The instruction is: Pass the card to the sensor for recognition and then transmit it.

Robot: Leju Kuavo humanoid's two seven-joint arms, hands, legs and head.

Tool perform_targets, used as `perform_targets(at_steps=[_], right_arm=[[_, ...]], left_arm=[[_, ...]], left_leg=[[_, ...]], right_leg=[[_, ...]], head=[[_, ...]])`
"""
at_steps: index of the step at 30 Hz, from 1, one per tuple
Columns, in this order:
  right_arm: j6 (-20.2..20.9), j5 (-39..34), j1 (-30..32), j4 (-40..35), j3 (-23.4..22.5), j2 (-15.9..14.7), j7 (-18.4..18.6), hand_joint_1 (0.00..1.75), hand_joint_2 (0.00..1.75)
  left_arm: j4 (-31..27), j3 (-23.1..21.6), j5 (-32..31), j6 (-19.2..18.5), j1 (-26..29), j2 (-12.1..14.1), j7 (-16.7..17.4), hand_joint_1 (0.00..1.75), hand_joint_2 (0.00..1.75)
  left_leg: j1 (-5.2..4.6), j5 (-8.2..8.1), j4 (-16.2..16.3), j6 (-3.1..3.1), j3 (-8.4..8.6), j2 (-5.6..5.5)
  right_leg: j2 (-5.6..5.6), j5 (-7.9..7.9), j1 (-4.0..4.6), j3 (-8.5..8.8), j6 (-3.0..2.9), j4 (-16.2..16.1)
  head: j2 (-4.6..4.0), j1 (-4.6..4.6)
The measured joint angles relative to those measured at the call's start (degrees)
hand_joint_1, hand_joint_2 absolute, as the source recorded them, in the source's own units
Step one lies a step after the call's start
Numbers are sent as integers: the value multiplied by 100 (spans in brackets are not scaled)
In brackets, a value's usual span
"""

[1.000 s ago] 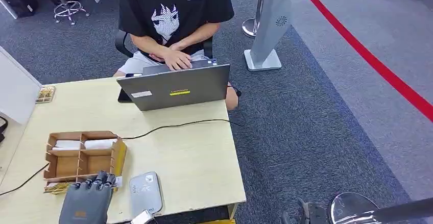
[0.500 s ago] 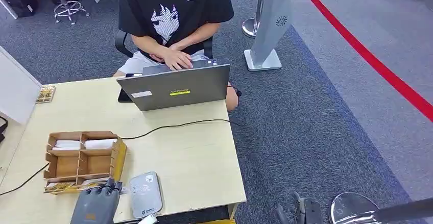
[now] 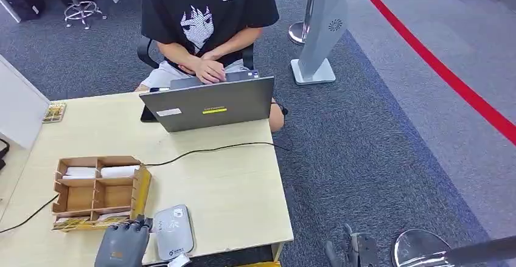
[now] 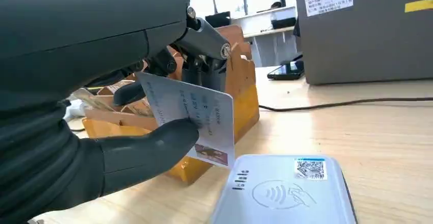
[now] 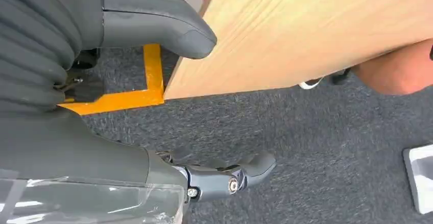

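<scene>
The left robot hand (image 4: 127, 127) pinches the white printed plastic card (image 4: 191, 124) just beside the grey rounded card sensor (image 4: 283, 191) on the pale wooden surface (image 3: 225, 182); the step is presenting; next, lower it flat over the sensor; the right robot hand (image 5: 153, 106) hangs empty, fingers apart.

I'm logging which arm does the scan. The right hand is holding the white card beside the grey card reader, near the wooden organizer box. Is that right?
Not quite: the left hand holds the white card, as the left wrist view shows. The card is next to the grey card reader, near the wooden organizer box. The right hand hangs off the table, holding nothing.
</scene>
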Motion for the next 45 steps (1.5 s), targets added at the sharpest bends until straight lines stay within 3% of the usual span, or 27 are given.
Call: perform_targets(at_steps=[24,32,36,41,45], right_arm=[[9,22,-17,85,37,-2,-37,0,175],[-13,24,-20,127,52,-2,-42,0,175],[-44,160,-22,168,83,-2,33,0,175],[-112,328,-22,258,68,-2,72,0,175],[-127,422,20,302,33,-4,111,0,175]], left_arm=[[175,9,-155,-52,-140,-7,22,175,175],[-1037,308,-420,-135,-346,-199,-271,175,175],[-1948,654,-93,-394,-873,-151,-422,175,175],[-1989,1170,190,-387,-1181,79,-481,175,175],[-1845,1408,256,-358,-1232,109,-479,175,175]], left_leg=[[0,0,0,0,-1,-1],[1,1,0,0,-1,-2],[1,3,1,-2,0,-6],[4,4,1,-3,4,-2],[4,3,0,-3,1,-1]], right_leg=[[-1,0,0,0,0,0],[-3,0,0,-1,0,1],[-10,0,1,2,0,3],[-3,1,3,-2,-3,5],[0,0,3,-2,-3,5]], head=[[0,0],[0,2],[0,2],[0,-2],[0,0]])
